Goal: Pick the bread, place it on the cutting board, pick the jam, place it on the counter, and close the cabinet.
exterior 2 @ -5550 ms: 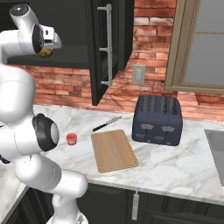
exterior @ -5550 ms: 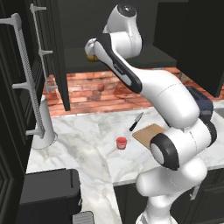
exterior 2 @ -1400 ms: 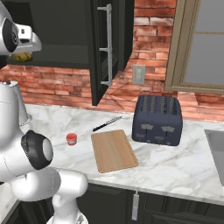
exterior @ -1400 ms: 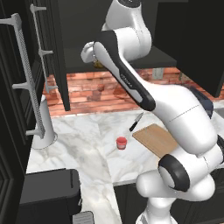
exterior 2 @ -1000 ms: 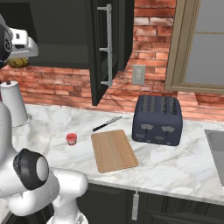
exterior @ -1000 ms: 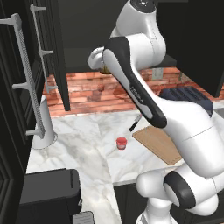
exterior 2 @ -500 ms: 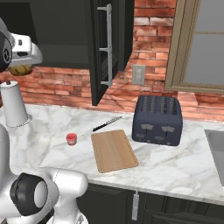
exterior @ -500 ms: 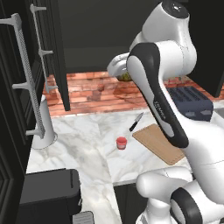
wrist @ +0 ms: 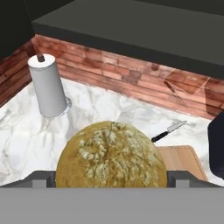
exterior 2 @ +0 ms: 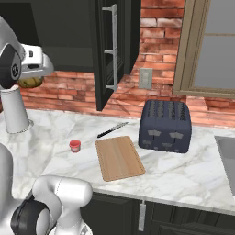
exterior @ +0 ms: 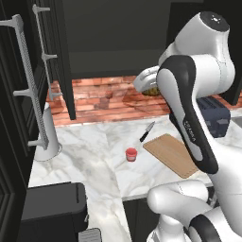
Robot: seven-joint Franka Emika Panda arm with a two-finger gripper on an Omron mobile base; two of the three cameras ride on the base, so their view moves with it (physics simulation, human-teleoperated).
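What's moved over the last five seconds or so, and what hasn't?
The arm has swung out from the open cabinet toward the counter, carrying the bread in the gripper; it now hangs high over the marble, short of the cutting board. The jam, knife, toaster and cabinet door haven't moved.

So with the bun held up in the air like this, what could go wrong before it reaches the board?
The bread is carried high above the counter; if the gripper slips, it could roll away.

The jam and knife lie close beside the cutting board, so a low descent might knock either.

The open cabinet door hangs near the arm's swing.
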